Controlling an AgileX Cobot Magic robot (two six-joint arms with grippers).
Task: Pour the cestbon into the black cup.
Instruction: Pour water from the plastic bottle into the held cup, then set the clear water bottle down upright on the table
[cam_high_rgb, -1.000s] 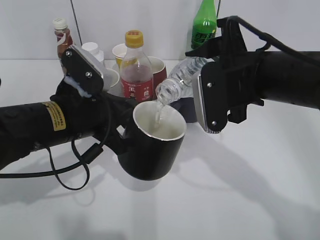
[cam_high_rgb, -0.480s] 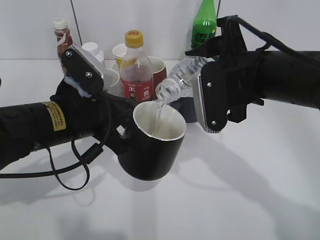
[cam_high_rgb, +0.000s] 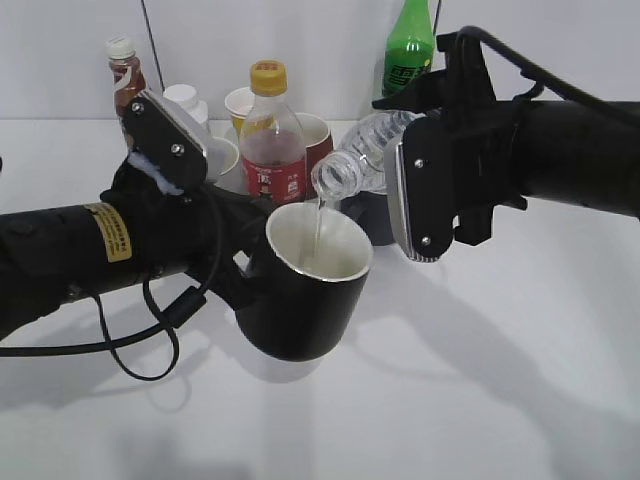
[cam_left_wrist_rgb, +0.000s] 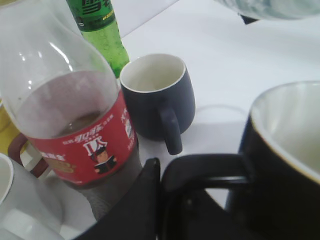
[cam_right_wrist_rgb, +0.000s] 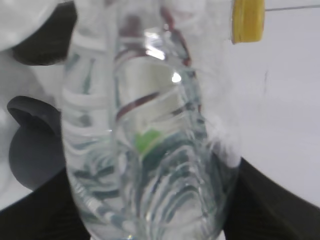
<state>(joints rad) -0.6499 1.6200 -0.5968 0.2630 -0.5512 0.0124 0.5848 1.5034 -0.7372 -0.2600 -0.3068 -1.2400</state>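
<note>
The black cup (cam_high_rgb: 305, 290), white inside, hangs above the table at the centre. My left gripper (cam_high_rgb: 240, 268) is shut on its loop handle (cam_left_wrist_rgb: 210, 170); the cup's rim also shows in the left wrist view (cam_left_wrist_rgb: 287, 145). My right gripper (cam_high_rgb: 420, 195) is shut on the cestbon (cam_high_rgb: 365, 160), a clear ribbed bottle tilted with its open mouth over the cup. A thin stream of water falls from the mouth into the cup. The bottle fills the right wrist view (cam_right_wrist_rgb: 150, 150), and its jaws show at the bottom on both sides of it.
Behind the cup stand a cola bottle with a yellow cap (cam_high_rgb: 272, 140), a brown bottle with a white cap (cam_high_rgb: 124, 75), a tall green soda bottle (cam_high_rgb: 409, 45), white cups (cam_high_rgb: 215, 150), a red mug (cam_high_rgb: 318, 140) and a dark grey-blue mug (cam_left_wrist_rgb: 157, 100).
The bottle has tipped slightly and its mouth has shifted a little up. The water keeps running into the cup. The left arm and cup have not moved.
</note>
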